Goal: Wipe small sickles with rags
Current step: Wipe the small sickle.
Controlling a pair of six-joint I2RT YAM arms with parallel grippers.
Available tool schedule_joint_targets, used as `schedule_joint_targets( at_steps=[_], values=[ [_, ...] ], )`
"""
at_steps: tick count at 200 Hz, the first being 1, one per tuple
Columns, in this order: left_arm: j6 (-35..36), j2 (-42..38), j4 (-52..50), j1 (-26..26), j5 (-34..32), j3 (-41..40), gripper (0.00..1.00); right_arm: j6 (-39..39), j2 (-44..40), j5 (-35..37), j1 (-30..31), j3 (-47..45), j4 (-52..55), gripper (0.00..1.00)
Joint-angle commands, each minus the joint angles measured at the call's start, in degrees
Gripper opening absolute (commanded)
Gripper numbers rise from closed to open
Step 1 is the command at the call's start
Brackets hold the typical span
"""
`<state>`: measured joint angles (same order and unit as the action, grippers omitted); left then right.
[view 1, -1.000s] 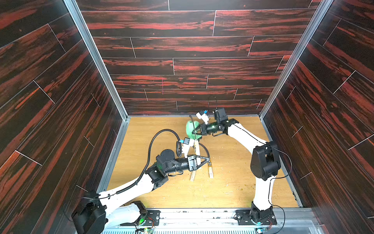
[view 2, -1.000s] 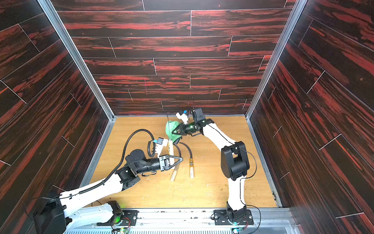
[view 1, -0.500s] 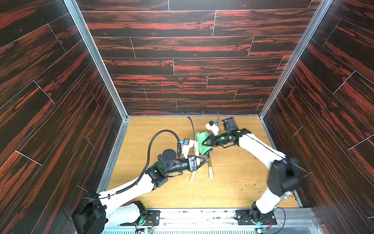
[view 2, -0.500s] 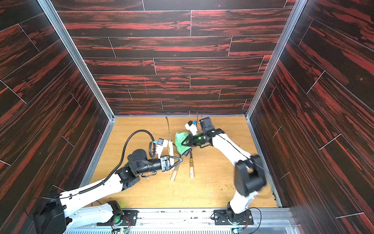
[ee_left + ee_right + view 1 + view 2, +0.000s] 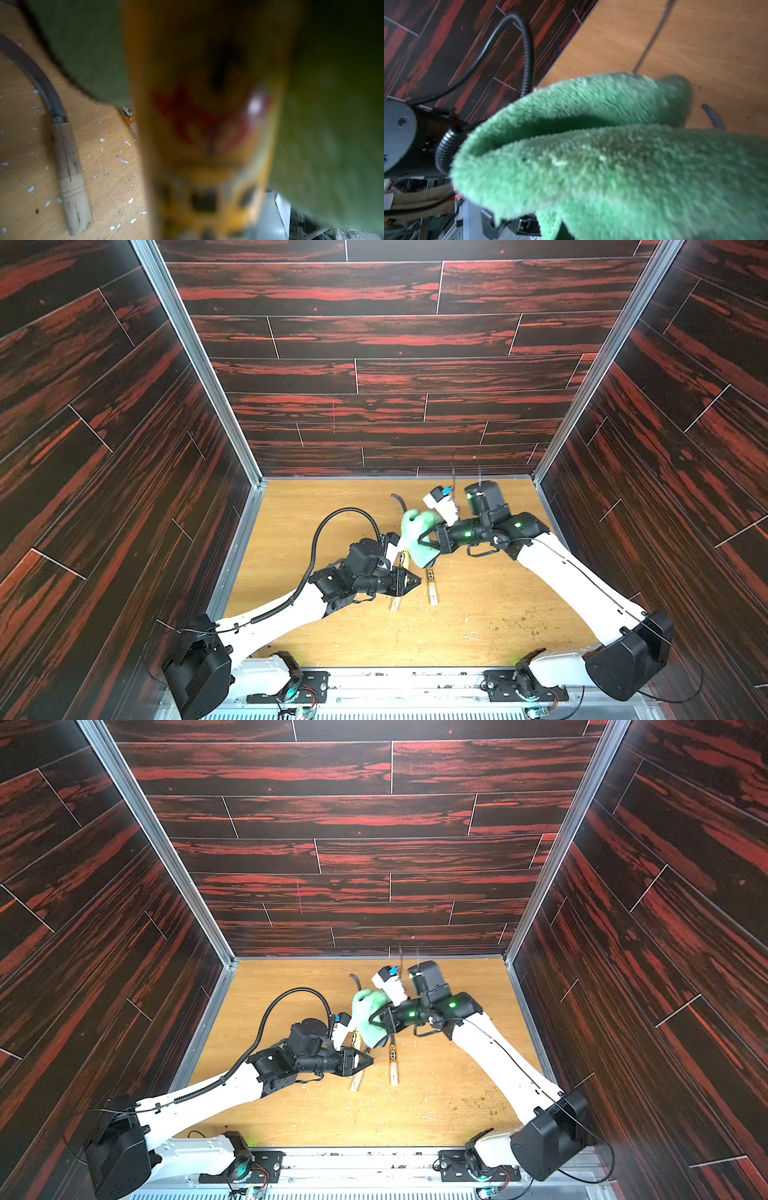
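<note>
We found both top views bright and sharp, with even light from above on the table and only soft shadows under the arms. The wall panels showed a mild sheen and splayed outward toward the frame edges. In the left wrist view the labelled sickle sat so close that it was wholly out of focus, with one white glare spot, while the bare-handled sickle stayed crisp. In the right wrist view the green rag was softly blurred.
</note>
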<state>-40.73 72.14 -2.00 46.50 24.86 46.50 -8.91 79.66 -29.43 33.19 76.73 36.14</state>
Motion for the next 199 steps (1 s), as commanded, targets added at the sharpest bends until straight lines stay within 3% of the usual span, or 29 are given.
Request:
schedule_joint_targets(
  at_steps=[1, 104, 199],
  values=[
    [2.27, 0.19, -1.82, -0.01, -0.35, 1.90, 0.00, 0.87, 1.29, 1.34, 0.84, 0.84, 0.75, 0.00],
    [7.45, -2.83, -8.64, 0.96, -0.76, 2.98, 0.00, 0.85, 12.80, 4.82, 0.49, 10.25, 1.10, 0.00],
    [12.36, -4.45, -13.97, 3.05, -0.98, 4.78, 0.00, 3.78, 23.63, -0.54, -0.41, 21.76, 3.41, 0.00]
  ],
)
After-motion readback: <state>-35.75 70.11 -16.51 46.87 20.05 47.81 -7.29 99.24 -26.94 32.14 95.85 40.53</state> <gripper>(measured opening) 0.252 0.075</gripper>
